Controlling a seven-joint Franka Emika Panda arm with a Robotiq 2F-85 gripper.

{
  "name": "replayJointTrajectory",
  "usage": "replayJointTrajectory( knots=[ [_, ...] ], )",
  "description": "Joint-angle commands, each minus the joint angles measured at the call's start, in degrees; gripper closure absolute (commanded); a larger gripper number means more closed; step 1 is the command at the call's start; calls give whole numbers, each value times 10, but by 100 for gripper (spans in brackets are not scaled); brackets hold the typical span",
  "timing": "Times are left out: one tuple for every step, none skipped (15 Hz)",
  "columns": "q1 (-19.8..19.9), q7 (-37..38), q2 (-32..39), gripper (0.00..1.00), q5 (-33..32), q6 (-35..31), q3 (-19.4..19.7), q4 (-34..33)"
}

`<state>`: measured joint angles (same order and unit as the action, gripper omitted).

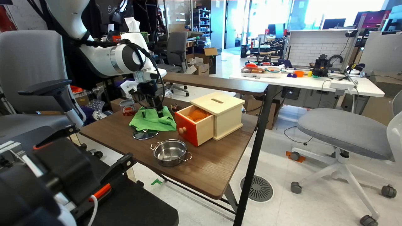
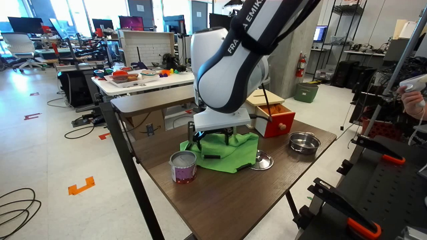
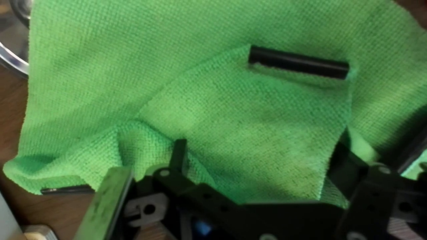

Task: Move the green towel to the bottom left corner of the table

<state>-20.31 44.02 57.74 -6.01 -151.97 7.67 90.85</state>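
Note:
The green towel (image 1: 143,120) lies crumpled on the brown table (image 1: 209,171), with a folded flap on top and black strips at its corners. In an exterior view, the towel (image 2: 233,161) lies between the purple can and the lid. It fills most of the wrist view (image 3: 133,63). My gripper (image 2: 212,142) is low over the towel, pointing down. In the wrist view the gripper (image 3: 262,153) has its fingers wide apart, with towel cloth between and below them. The right fingertip is partly hidden behind the flap's edge. Whether the fingertips touch the towel is unclear.
A metal lid (image 1: 145,134) lies against the towel's edge, partly under it. A metal pot (image 1: 170,153), a can (image 2: 183,166) and a wooden box (image 1: 227,116) with an open red drawer (image 1: 191,128) stand around the towel. A raised shelf (image 1: 216,84) runs along one table side.

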Motion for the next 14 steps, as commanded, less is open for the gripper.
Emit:
replayJointTrajectory(
  knots=[
    [9,-26,10,0,13,-5,-6,-1],
    [9,-28,10,0,14,-2,-7,-1],
    [9,-30,11,0,15,-4,-7,1],
    [9,-33,9,0,15,-5,-8,5],
    [9,-38,8,0,17,-5,-8,10],
    [8,-43,4,0,17,-9,-8,19],
    [8,-50,2,0,16,-15,-9,28],
    [7,-57,0,0,15,-18,-9,35],
    [7,-67,-5,0,14,-21,-11,45],
    [6,-76,-8,0,14,-26,-11,54],
    [6,-89,-13,0,14,-33,-13,67],
    [7,-102,-20,0,14,-41,-15,81],
    [6,-114,-26,0,14,-52,-15,97],
    [4,-126,-32,0,14,-64,-15,113]
  ],
)
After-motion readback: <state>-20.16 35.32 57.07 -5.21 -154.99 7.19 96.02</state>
